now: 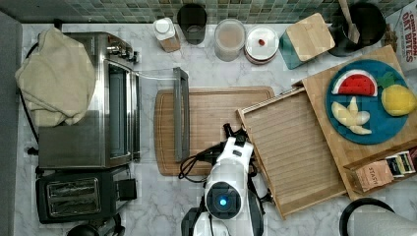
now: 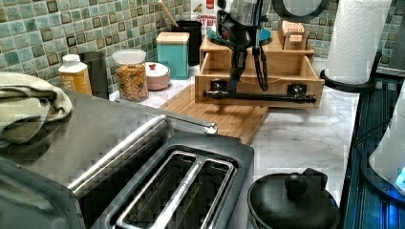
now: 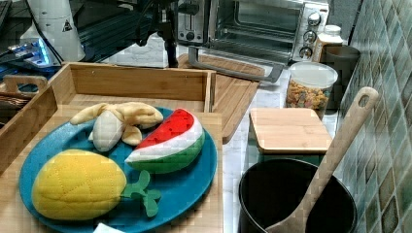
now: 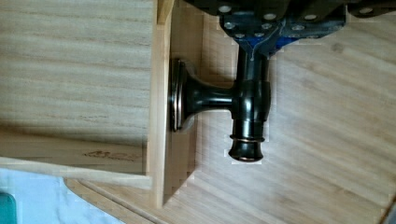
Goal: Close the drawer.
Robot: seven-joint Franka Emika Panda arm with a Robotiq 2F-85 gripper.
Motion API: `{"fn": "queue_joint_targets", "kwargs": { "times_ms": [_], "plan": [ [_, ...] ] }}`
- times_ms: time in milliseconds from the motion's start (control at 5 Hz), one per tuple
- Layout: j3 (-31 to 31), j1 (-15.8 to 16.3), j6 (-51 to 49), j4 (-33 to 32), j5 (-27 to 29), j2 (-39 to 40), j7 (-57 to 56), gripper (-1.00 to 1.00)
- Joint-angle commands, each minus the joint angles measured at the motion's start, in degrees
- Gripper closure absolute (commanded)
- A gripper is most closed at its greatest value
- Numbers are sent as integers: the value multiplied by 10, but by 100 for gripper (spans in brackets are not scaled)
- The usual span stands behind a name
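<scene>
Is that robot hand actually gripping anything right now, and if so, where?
It looks so: the gripper sits on the drawer's dark bar handle, near one end by a mounting post. Whether its fingers are truly clamped cannot be told.

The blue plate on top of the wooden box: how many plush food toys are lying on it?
3 on the blue plate: a watermelon slice towards the top view's upper left, a yellow pineapple at the top view's right, and a peeled banana at the lower left. None seems hidden.
</scene>
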Motion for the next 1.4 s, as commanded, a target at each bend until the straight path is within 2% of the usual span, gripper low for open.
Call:
{"fn": "queue_joint_targets", "kwargs": {
  "times_ms": [200,400,600,1000,1400],
  "plan": [
    [42,-9,-83,-61,94,-25,-24,100],
    [27,22,-143,-51,95,-53,8,100],
    [39,23,-199,-31,110,-64,25,100],
    [26,-13,-91,-32,67,-2,7,100],
    [-2,-53,-73,-1,21,43,-27,100]
  ]
}}
